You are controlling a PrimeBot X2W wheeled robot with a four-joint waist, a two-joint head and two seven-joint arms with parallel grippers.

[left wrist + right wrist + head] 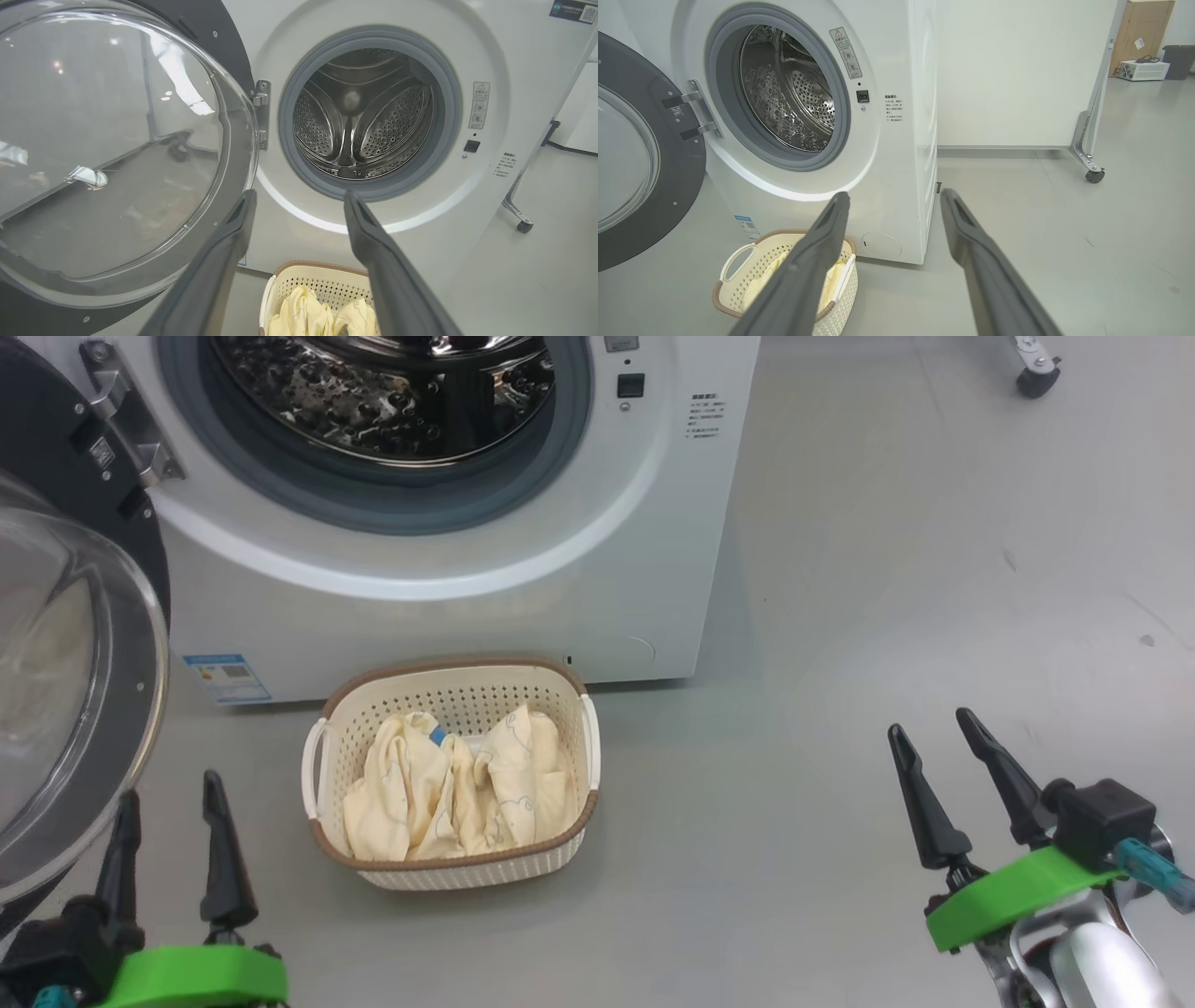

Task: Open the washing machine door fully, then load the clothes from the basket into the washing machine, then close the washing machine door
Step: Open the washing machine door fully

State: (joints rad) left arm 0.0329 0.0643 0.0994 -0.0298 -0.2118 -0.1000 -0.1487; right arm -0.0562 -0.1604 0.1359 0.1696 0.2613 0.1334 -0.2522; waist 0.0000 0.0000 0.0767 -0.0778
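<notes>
Gaping empty — left pincer [172,784] & right pincer [930,720] — w/ crumpled clothes [457,793] in perforated plastic basket [467,875].

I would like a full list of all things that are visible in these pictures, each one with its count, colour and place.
floor: one, grey, under everything
washing machine: one, white, on the floor behind the basket
washing machine door: one, black ring with clear glass, swung open on the left of the opening
drum: one, perforated steel, inside the opening
basket: one, cream with brown rim, on the floor before the machine
clothes: count unclear, pale yellow with a small blue piece, in the basket
energy sticker: one, blue, machine's lower front corner
partition panel: one, white, on castors, beside the machine
left tool: one, dark fingers, open, near the door
right tool: one, dark fingers, open, over bare floor
</notes>
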